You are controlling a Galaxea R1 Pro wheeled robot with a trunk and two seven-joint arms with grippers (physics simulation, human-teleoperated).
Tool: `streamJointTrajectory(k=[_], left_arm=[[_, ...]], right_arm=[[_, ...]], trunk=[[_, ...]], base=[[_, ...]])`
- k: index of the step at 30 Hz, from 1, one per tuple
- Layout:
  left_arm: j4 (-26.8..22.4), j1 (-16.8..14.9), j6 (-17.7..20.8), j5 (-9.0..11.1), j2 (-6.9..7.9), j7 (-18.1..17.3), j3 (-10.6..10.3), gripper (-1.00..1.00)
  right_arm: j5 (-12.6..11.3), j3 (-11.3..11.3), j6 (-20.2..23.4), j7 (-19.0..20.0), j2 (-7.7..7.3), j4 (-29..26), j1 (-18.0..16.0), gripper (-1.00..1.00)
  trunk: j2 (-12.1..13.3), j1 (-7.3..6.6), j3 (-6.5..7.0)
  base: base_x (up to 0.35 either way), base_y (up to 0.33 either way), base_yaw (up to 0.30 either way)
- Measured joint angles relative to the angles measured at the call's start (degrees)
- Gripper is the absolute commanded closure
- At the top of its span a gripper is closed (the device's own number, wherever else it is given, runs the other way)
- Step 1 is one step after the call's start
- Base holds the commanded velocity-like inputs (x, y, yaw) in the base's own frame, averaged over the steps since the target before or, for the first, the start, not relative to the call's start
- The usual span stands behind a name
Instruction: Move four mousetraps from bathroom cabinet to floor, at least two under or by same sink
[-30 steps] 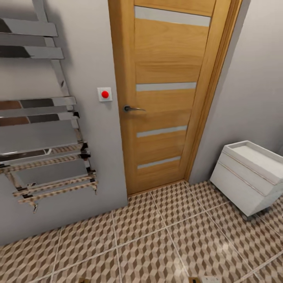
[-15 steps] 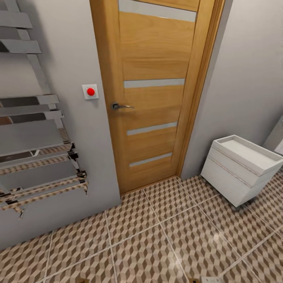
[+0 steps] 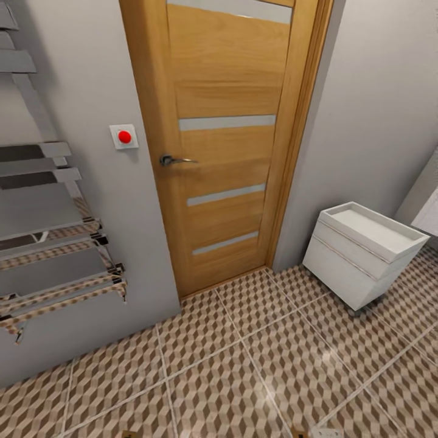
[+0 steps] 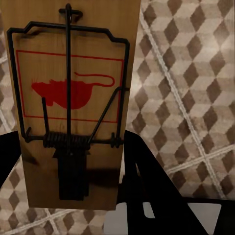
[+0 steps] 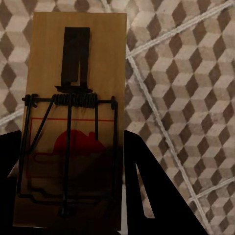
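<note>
Evidently, two traps are being carried at once. A flat wooden mousetrap with a red rodent print and a black wire bar (image 4: pixel 73 112) is held between the dark fingers of the left gripper (image 4: pixel 73 196), which is closed on the board's lower end. A second wooden mousetrap of the same kind (image 5: pixel 73 122) is clamped in the right gripper (image 5: pixel 68 196) in the same way. Both boards hang above the cube-patterned brown, beige and white tiled bathroom floor (image 3: pixel 243 377).

Each board is gripped only at one end, so a slip or a twist could be caused by a jolt of the base or a quick swing of the arm. A trap dropped far from the basin would have to be picked up again, which would be awkward with so thin and flat a board. A wrong placement could also be made, because the sink required by the task cannot be made out with certainty.

Ahead, a closed orange-brown wooden door with pale horizontal strips (image 3: pixel 225 140) and a metal lever handle (image 3: pixel 173 160) is seen, beside a white wall switch with a red button (image 3: pixel 124 137). A chrome ladder-shaped towel rail (image 3: pixel 48 243) is mounted on the grey wall. A low white drawer unit with a shallow tray-like top (image 3: pixel 359 252) stands in the corner and could be struck by the base if the robot is driven that way.
</note>
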Motion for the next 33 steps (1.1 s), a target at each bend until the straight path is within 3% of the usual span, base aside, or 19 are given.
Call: streamJointTrajectory(k=[33], left_arm=[[0.0, 0.1, 0.0, 0.0, 0.0, 0.0, 0.0, 1.0]], right_arm=[[0.0, 0.0, 0.0, 0.0, -0.14, 0.0, 0.0, 1.0]], trunk=[[0.0, 0.0, -1.67]], base=[[0.0, 0.0, -0.234]])
